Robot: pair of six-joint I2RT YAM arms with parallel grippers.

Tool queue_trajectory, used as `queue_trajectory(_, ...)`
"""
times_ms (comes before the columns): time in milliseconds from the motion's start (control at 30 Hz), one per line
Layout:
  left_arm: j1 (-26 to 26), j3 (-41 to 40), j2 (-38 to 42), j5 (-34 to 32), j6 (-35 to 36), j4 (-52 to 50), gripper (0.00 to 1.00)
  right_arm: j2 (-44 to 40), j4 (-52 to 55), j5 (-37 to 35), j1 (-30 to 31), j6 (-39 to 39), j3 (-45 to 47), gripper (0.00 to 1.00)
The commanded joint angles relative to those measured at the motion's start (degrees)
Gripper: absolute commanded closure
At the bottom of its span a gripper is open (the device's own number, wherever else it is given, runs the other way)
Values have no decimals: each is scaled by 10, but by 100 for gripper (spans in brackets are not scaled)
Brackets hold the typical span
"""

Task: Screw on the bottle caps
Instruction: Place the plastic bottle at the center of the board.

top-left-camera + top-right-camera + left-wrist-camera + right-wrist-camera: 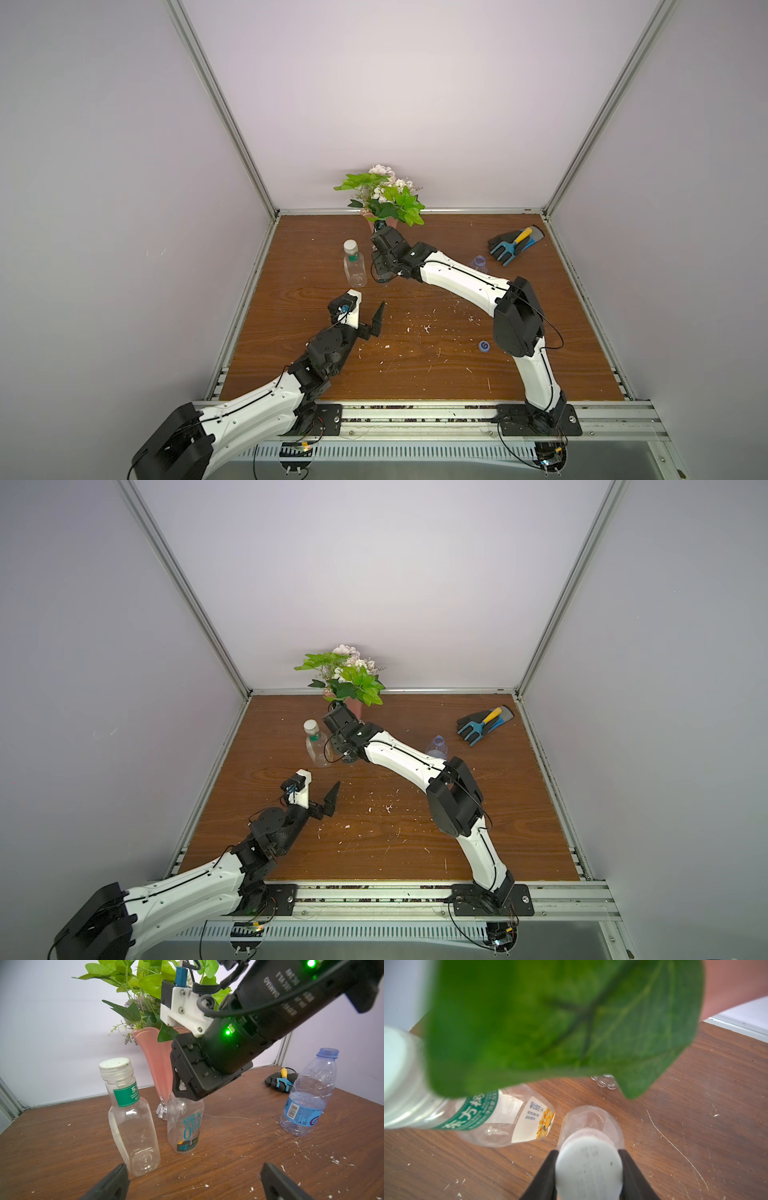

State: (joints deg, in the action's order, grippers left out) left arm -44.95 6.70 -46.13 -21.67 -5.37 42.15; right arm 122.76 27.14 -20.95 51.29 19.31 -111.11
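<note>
Fingers (545, 1176) of our right gripper (588, 1152) pinch a white cap (588, 1167) atop the dark-labelled bottle (186, 1126), just beside the capped squarish bottle (135, 1126). Our left gripper (193, 1182) gapes wide; the blue cap (484, 345) lies loose on the table (415, 374).

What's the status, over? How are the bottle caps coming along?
Right tool shut on white cap atop middle bottle. Left tool open, empty. Blue cap loose on table; blue-labelled bottle uncapped. Leaf blocks much of right wrist view.
</note>
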Motion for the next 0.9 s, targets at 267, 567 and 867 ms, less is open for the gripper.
queue_trajectory(267, 0, 20, -30, 11, -2, 6, 1, 25, 60, 12, 1, -18, -76, 36)
queue_trajectory(567, 1, 44, -89, 13, -4, 11, 0, -7, 72, 29, 1, -25, -98, 22)
queue_trajectory(867, 3, 50, -97, 18, -12, 3, 0, -89, 92, 47, 13, -22, -82, 8)
